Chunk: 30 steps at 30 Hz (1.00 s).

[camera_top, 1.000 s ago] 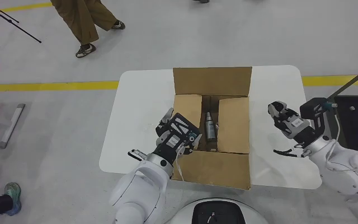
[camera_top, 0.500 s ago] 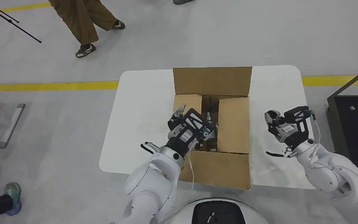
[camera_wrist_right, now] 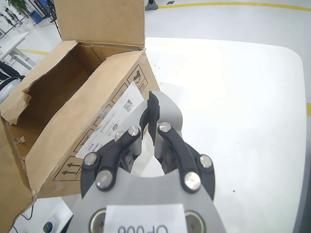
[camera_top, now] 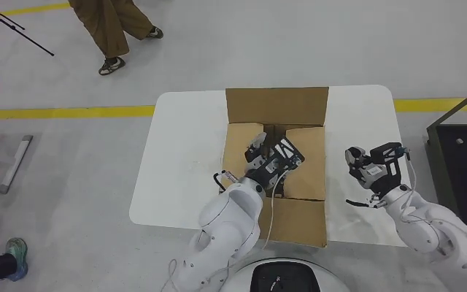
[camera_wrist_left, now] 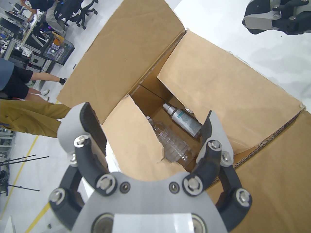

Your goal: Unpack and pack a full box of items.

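Note:
A brown cardboard box (camera_top: 306,109) stands open on the white table (camera_top: 182,168), its flaps partly folded inward. My left gripper (camera_top: 276,157) hovers open over the box's central gap, holding nothing. Through that gap the left wrist view shows a clear plastic bottle (camera_wrist_left: 173,144) and a grey spray bottle (camera_wrist_left: 182,120) lying on the box floor, just beyond my open left gripper (camera_wrist_left: 148,127). My right gripper (camera_top: 365,164) is over the bare table beside the box's right wall, shut on nothing (camera_wrist_right: 151,111). The box's side wall (camera_wrist_right: 97,112) carries a white label (camera_wrist_right: 114,124).
A person in tan trousers (camera_top: 109,25) stands on the floor beyond the table's far left corner. A dark cabinet (camera_top: 449,153) stands right of the table. Bare tabletop lies on both sides of the box.
My left gripper has swung right from the box's left flap to over the central gap. My right gripper shifted slightly left earlier, then held still.

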Tool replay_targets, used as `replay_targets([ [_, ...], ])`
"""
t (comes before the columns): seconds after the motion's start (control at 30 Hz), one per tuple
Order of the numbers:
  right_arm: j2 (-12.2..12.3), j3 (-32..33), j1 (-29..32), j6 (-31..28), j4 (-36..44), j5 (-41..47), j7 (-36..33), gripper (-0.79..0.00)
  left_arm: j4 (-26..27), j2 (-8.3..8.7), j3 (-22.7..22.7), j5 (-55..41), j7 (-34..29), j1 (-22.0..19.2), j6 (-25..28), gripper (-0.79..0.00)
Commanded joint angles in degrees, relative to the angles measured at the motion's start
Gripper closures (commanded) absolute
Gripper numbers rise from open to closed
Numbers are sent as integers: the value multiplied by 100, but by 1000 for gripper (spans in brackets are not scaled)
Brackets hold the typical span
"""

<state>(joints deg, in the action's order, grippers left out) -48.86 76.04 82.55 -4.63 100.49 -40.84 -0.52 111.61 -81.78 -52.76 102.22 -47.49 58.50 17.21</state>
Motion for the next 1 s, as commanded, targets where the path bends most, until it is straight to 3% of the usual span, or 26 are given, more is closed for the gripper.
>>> replay_targets([
  [0.0,-11,41,38,-11,16,-3,-9,0,0,0,0,1,-1,0,0,-785],
  [0.23,-61,116,205,-57,97,-31,3,0,-47,5,-33,2,112,75,-61,-785],
  [0.37,-100,77,233,-64,154,-90,-29,0,-442,-14,9,274,129,77,-251,-785],
  [0.67,-170,137,283,-75,216,-157,-75,0,-1517,-179,480,1186,-290,-416,-665,-785],
  [0.93,-223,215,352,-122,242,-210,-123,0,-1933,-266,565,1780,-598,-569,-685,-785],
  [0.97,-230,224,356,-125,244,-222,-131,0,-1959,-271,588,1924,-626,-597,-631,-745],
])
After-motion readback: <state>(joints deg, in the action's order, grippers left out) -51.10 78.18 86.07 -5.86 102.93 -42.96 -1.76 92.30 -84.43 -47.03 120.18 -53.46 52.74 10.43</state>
